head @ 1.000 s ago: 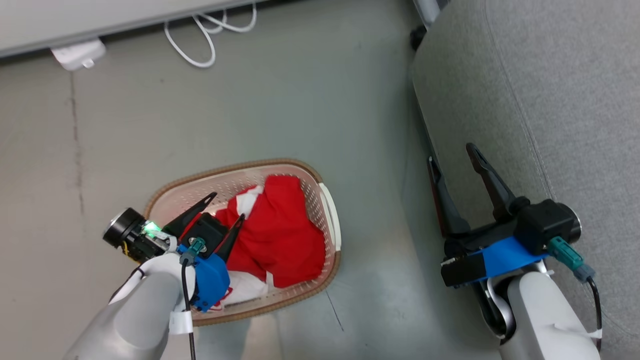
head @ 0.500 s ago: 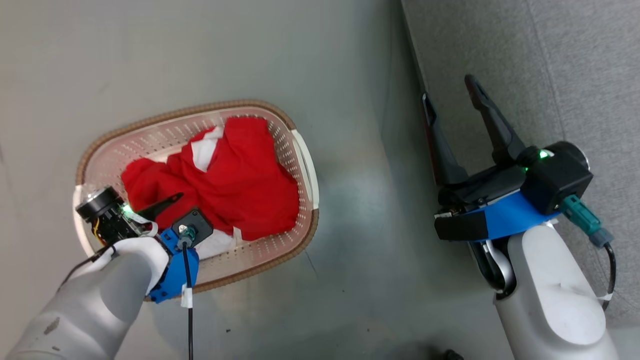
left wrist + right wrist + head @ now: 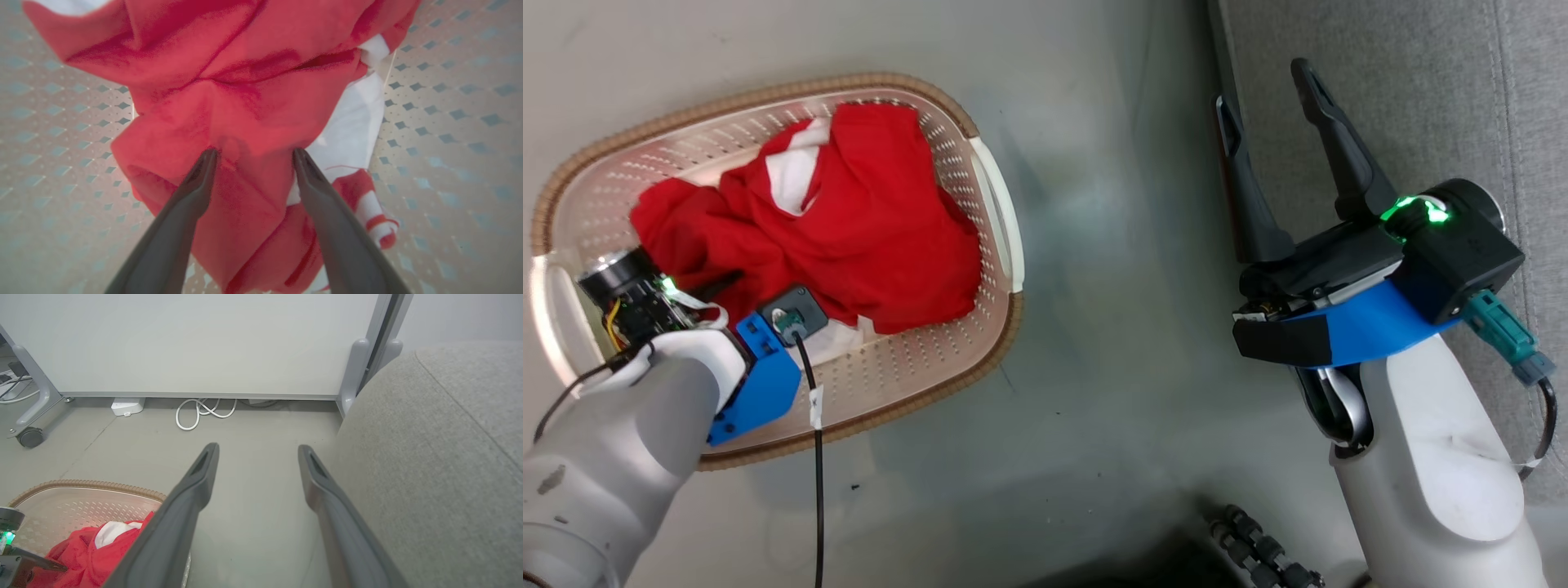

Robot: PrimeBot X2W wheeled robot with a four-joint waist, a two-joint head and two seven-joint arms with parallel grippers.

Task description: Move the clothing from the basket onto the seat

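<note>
The cream basket [image 3: 995,214] with a brown rim [image 3: 86,485] stands on the floor at the left. The red clothing [image 3: 858,220] lies bunched inside it, with white lining showing. My left gripper [image 3: 253,153] reaches down into the basket and is open. Both fingertips press on the red clothing [image 3: 245,98], with a fold of it between them. My right gripper [image 3: 1262,86] hangs open and empty over the floor, next to the edge of the grey seat [image 3: 1421,106]. The right wrist view shows the same open gripper [image 3: 257,448], the seat [image 3: 433,457] to its right and the clothing [image 3: 81,555] at lower left.
A white panel on a castered foot [image 3: 29,437] stands beyond the basket. A coiled white cable [image 3: 196,415] and a white adapter [image 3: 127,406] lie at its base. Bare grey floor [image 3: 1111,245] separates basket and seat. A dark ridged part [image 3: 1258,549] shows at the bottom.
The head camera has shifted, so the basket sits higher and further left. My left gripper has sunk deeper into the basket onto the clothing. The right gripper stays open beside the seat.
</note>
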